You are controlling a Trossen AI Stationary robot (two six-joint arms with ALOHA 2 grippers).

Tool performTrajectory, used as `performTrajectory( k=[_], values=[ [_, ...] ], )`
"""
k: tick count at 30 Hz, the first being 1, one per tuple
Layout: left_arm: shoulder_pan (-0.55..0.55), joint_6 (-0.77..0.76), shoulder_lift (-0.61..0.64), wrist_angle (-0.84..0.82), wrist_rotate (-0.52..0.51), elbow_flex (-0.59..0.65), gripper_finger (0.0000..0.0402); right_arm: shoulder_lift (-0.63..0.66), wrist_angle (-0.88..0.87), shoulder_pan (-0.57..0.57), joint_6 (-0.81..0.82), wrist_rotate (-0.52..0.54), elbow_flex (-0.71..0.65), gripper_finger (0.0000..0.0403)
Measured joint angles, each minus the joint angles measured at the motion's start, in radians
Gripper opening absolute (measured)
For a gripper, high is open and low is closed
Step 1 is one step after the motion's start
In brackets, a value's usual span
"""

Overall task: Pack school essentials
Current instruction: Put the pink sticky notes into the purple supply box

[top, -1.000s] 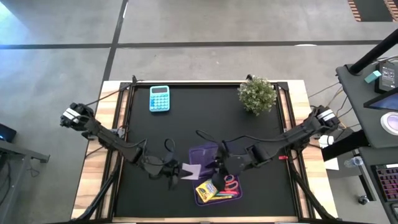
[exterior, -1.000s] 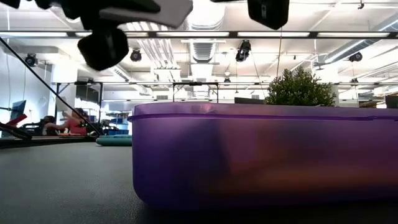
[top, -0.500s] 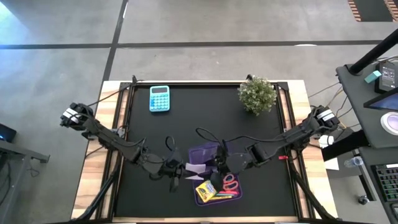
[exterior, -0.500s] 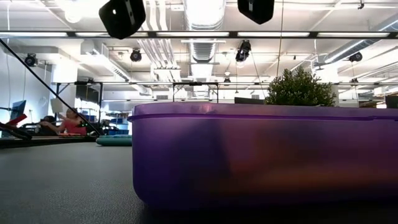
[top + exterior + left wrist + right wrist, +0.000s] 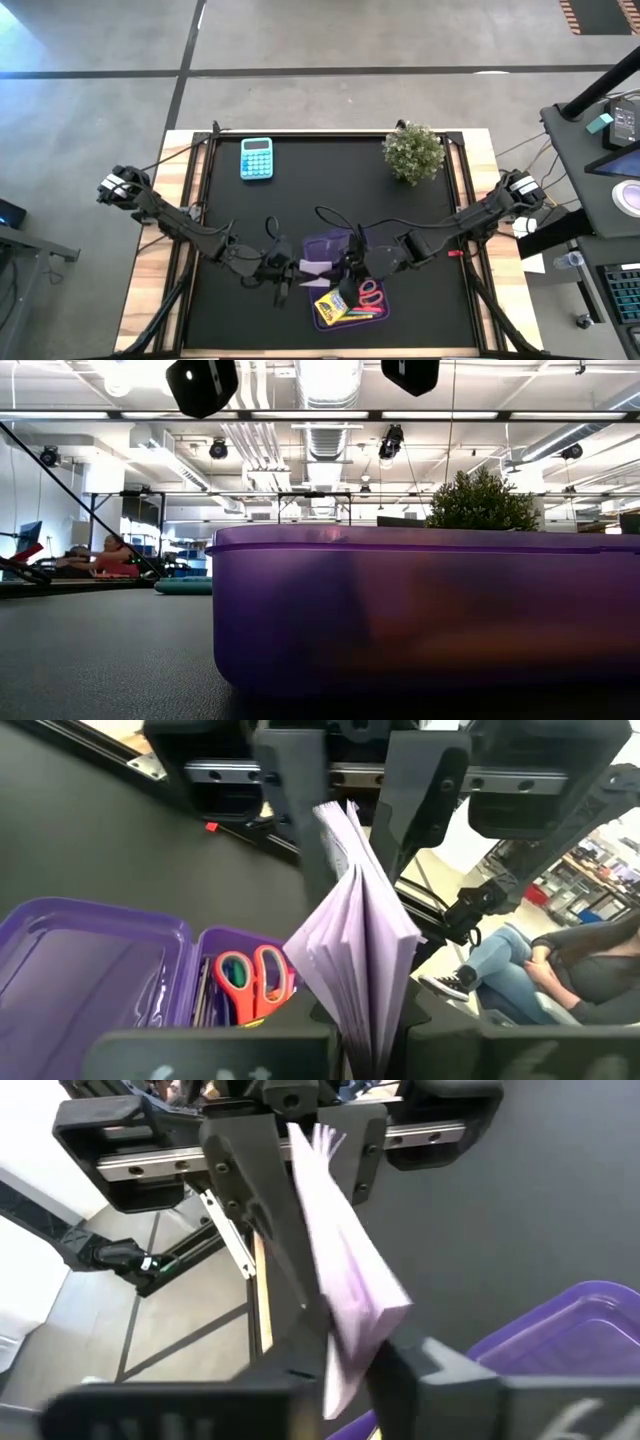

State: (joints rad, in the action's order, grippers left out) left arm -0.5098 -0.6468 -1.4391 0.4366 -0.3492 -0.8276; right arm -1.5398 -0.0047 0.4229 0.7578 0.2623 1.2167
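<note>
Translucent purple case (image 5: 420,610) filling the foreground on dark tabletop (image 5: 100,660), potted plant (image 5: 482,502) behind its rim, two dark arm parts overhead.

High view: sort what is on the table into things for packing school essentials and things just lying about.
For the job: lilac note pad, yellow crayon box, red-handled scissors, pens, purple case.
Lying about: blue calculator, potted plant.

floor (image 5: 330,60): grey concrete with dark seam lines
ceiling (image 5: 320,450): open, with white ducts, pipes and hanging lamps
desk (image 5: 600,190): dark, right of the table, with screens
person (image 5: 110,557): seated far back
</note>
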Motion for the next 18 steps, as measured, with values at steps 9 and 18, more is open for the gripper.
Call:
performTrajectory(
  k=[9,18],
  values=[
    [0.000,-0.002,-0.001,-0.008,0.007,0.000,0.0046,0.006,-0.053,-0.003,0.062,-0.035,0.002,0.0009],
    [-0.002,-0.114,0.021,-0.228,0.154,0.002,0.0164,0.029,-0.298,0.002,0.236,-0.205,0.001,0.0009]
  ],
)
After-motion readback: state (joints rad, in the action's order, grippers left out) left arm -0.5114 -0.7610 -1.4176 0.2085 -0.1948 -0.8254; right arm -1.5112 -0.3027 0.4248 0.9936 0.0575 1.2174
